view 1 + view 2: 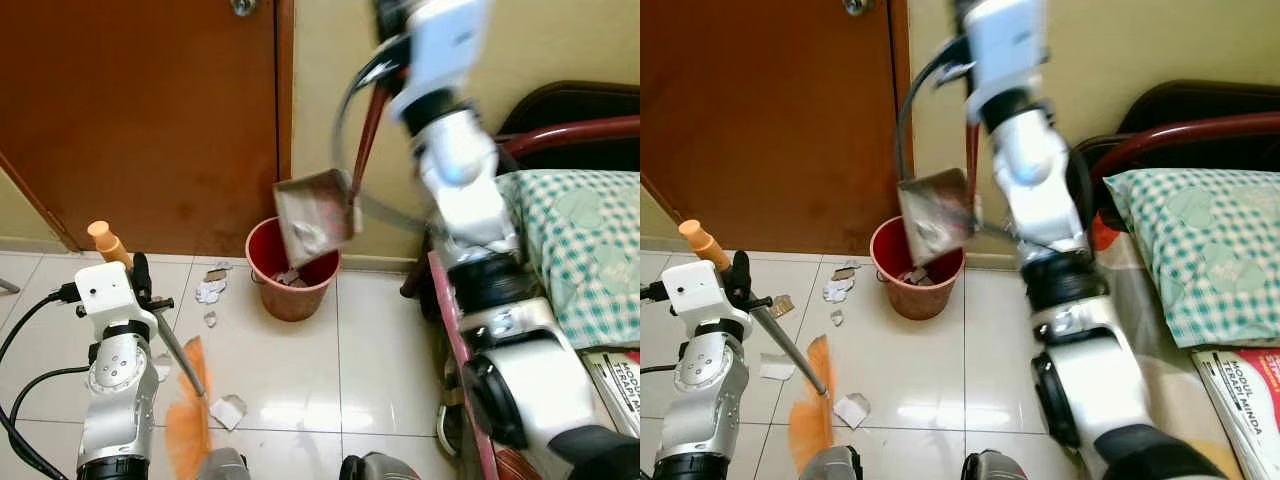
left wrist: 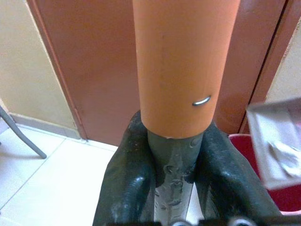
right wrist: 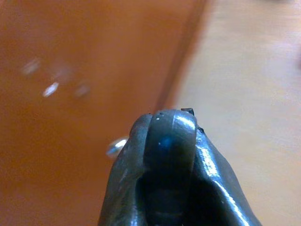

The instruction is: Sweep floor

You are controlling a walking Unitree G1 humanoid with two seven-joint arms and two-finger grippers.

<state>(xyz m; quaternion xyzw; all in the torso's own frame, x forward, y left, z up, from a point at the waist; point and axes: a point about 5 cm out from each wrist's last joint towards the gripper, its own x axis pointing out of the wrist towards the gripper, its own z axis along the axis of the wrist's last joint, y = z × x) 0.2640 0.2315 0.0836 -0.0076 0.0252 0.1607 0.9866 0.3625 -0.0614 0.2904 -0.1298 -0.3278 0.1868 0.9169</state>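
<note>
In the left wrist view the two black fingers (image 2: pixel 129 183) of the left gripper (image 2: pixel 173 181) are closed tight on the grey shaft of the broom (image 1: pixel 187 415), just below its orange grip, with no gap between pads and shaft. Seen from the head, that gripper sits at about eight o'clock in the scene, the shaft slanting down from the orange cap toward the orange bristles, which rest on the white tile floor (image 1: pixel 300 370) at roughly seven o'clock. In the right wrist view the right gripper (image 3: pixel 170 165) is pinched shut around a dark rounded handle end, fingers pressed against it on both sides. That handle belongs to the dustpan (image 1: pixel 315 218), held high near the centre of the scene by the raised right arm and tipped steeply, its open mouth facing down over the red bucket (image 1: pixel 293 270). Pale scraps cling inside the pan. The bucket stands on the floor just below the pan, near the foot of the brown door (image 1: pixel 140 120), with debris visible inside it. Paper scraps (image 1: pixel 210 290) lie on the tiles at the bucket's nine o'clock, and another (image 1: pixel 229 411) lies just beside the bristles. A bed with a green checked pillow (image 1: pixel 585 255) is at three o'clock.
</note>
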